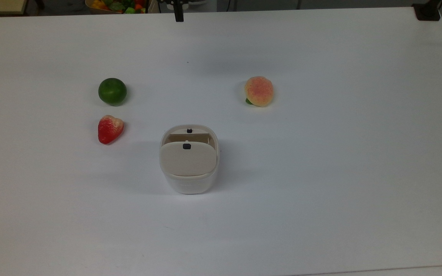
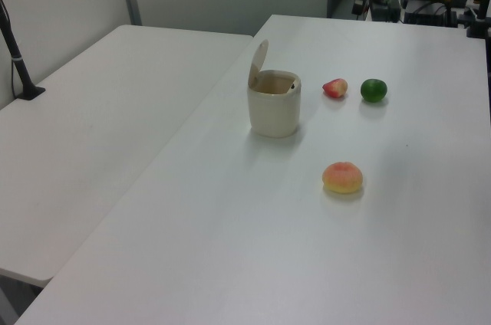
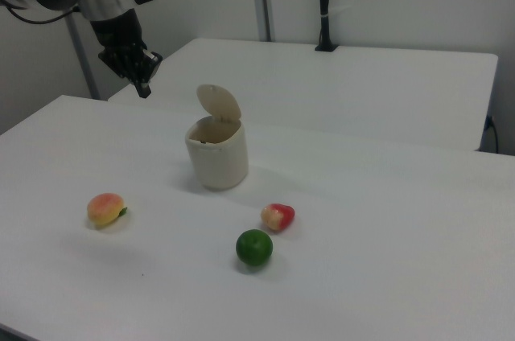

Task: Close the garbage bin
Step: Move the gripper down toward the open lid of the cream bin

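The garbage bin (image 1: 188, 184) is a small white tub near the table's middle. Its beige lid (image 1: 188, 159) stands raised on its hinge, leaving the mouth open, with a small dark button (image 1: 189, 130) on the rim. The right view shows the bin (image 3: 217, 156) with its lid (image 3: 219, 104) upright. My gripper (image 3: 143, 88) hangs above the table to the right view's left of the bin, well apart from it, fingers together and holding nothing. Its dark tip (image 1: 178, 16) pokes in at the top view's upper edge. The left view has the bin (image 2: 274, 114) mid-table.
A green lime (image 1: 112, 91) and a red strawberry (image 1: 110, 128) lie to the top view's left of the bin. A peach (image 1: 259, 91) lies up and to the right. A second white table (image 2: 100, 110) adjoins at the left view's left.
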